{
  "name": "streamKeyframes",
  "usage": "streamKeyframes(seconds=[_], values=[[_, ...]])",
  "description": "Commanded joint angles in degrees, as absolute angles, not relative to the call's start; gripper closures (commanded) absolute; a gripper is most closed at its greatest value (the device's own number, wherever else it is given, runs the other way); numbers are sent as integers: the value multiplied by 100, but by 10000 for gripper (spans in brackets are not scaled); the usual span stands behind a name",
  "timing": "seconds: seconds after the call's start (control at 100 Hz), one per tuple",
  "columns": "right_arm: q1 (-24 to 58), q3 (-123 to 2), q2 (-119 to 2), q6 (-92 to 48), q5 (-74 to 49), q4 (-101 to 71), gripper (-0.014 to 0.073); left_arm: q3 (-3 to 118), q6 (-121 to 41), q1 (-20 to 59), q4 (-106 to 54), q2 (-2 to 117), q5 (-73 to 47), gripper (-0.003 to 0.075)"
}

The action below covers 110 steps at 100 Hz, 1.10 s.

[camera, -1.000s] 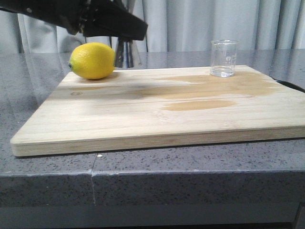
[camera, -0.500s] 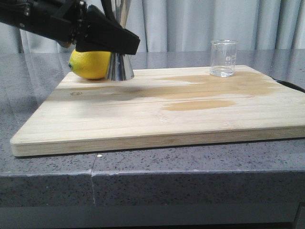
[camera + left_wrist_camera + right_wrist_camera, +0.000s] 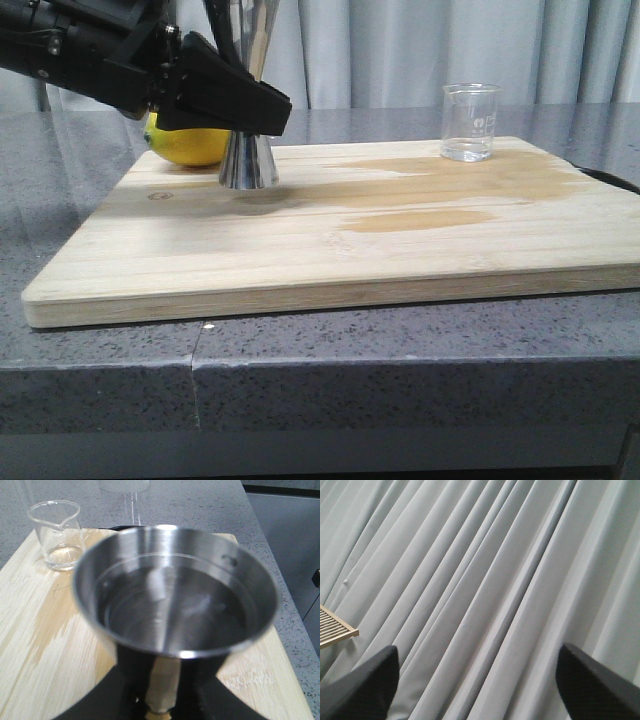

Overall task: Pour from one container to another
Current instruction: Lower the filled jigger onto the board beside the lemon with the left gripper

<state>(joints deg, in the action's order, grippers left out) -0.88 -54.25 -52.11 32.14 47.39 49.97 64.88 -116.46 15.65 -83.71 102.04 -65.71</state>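
Front view, nearest first: the table edge, then the wooden board with damp stains across its middle, and toward its far left my left tool closed on the waist of the steel jigger, whose base sits on or just above the board; I cannot tell which. A lemon lies just behind the jigger, close enough that I judge a careless sideways swing could knock it rolling. The glass cup stands at the far right of the board, well apart from the jigger, with a little clear liquid in its bottom. The risk I see is tilt: the jigger is tall and narrow at the waist, so if I let go before its base is flat it could topple, and the wet board would not help. The left wrist view shows what the front cannot: down into the jigger's upper bowl, though blur and reflections hide whether it holds liquid, and the cup's pouring lip. The right wrist view shows only curtain between my right tool's fingertips, spread wide and holding nothing.
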Motion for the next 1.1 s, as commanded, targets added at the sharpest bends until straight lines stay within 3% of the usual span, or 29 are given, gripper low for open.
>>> streamKeyframes(seconds=[0.0, 1.09], values=[[-127, -5565, -5140, 3189, 4855, 4741, 17, 6579, -11692, 1566, -8823, 9958, -6793, 740], [-127, -5565, -5140, 3189, 4900, 4741, 20, 6469, -11811, 1566, -8940, 10377, -7013, 738]])
